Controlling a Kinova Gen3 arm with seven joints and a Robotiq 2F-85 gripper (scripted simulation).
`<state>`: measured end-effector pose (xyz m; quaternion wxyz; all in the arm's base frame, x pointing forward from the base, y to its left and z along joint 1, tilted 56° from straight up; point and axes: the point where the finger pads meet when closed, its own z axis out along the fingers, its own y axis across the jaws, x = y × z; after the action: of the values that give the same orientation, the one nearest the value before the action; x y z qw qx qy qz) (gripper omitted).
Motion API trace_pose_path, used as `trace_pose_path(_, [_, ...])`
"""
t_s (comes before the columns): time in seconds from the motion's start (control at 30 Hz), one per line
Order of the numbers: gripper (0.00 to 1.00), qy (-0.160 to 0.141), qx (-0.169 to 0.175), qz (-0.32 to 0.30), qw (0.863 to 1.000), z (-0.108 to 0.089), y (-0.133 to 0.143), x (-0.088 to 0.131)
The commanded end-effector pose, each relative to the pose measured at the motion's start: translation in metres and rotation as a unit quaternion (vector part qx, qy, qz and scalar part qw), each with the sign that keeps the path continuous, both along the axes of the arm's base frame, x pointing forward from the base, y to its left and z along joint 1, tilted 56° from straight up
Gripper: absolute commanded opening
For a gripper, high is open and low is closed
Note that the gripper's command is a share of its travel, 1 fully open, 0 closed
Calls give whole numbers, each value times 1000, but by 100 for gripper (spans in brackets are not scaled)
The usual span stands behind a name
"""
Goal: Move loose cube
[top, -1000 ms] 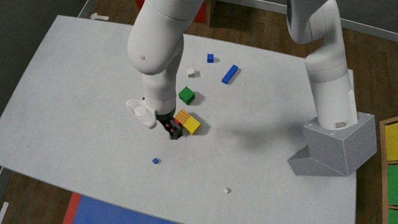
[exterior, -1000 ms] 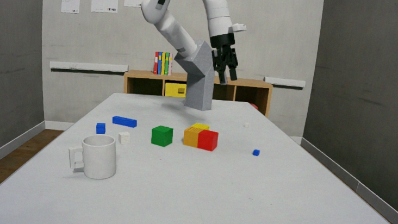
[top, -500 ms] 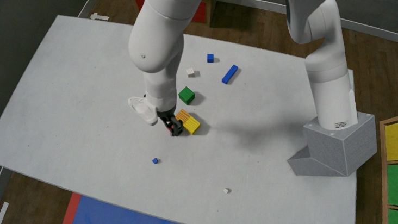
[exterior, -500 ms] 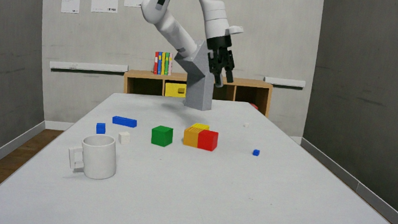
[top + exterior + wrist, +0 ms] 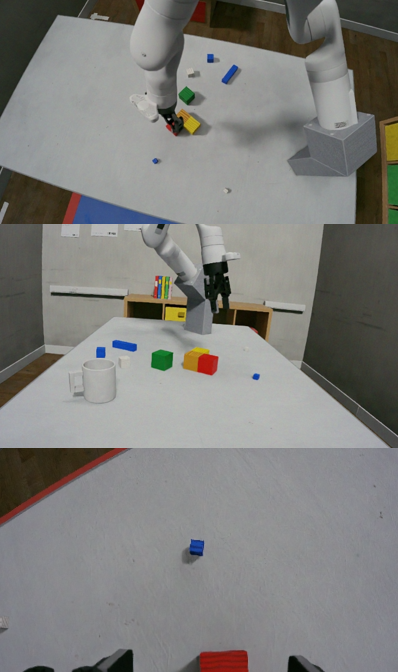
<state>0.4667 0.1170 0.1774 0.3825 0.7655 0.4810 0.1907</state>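
A: Where's the loose cube?
B: The green cube sits below the claw, off to 1 side, apart from the other 3.
A: Why those 3?
B: Under the claw, the orange, yellow and red cubes form an L, presumably leaving 1 corner for green.
A: And the claw?
B: Spread wide, pinching nothing, high up.
A: Surroundings?
B: Pale grey tabletop beneath it; wooden shelf unit and grey walls beyond.

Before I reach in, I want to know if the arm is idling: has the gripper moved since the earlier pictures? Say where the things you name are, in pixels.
Yes. In the exterior view the gripper (image 5: 176, 127) (image 5: 219, 310) (image 5: 210, 663) has shifted left and slightly lower, judged against the grey pedestal (image 5: 345, 155) (image 5: 204, 321).
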Motion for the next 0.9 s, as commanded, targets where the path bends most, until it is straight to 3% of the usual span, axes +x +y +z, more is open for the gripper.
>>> trace_pose_path(0.0, [100, 0, -9, -2, 1000, 4, -12, 1])
trace_pose_path(0.87, [100, 0, -25, -13, 1000, 13, -42, 5])
